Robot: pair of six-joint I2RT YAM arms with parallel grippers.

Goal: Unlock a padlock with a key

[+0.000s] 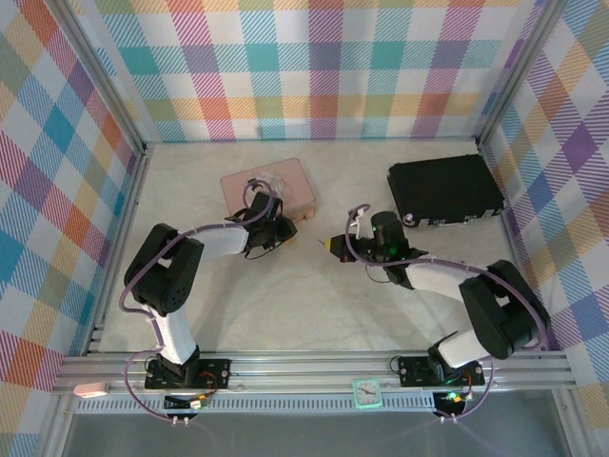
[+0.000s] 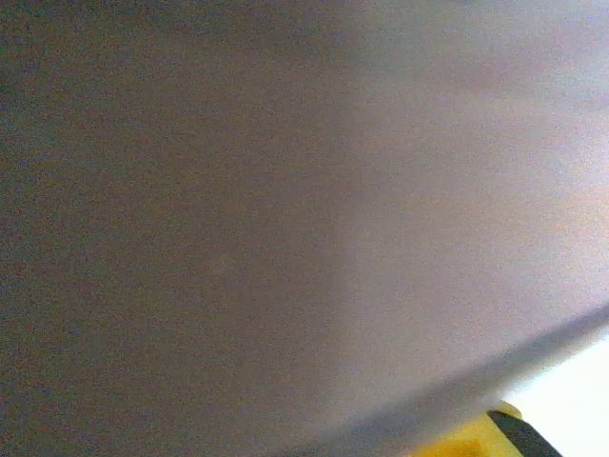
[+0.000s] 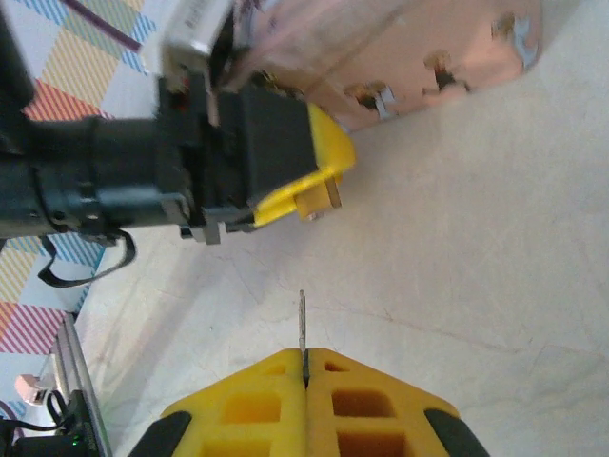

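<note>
Padlock (image 3: 322,194) mostly hidden in grip of left claw (image 3: 312,183); right claw (image 3: 305,369) pinches key (image 3: 303,324), blade tip showing.

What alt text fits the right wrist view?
The right tool, shut at the bottom edge, pinches a thin key whose blade points up toward the left tool. The left tool grips a small brass padlock over the pale table. A pink tin lies behind, upper right.

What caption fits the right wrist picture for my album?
Right gripper aims its pinched key at the padlock in the left gripper, beside a pink tin.
</note>
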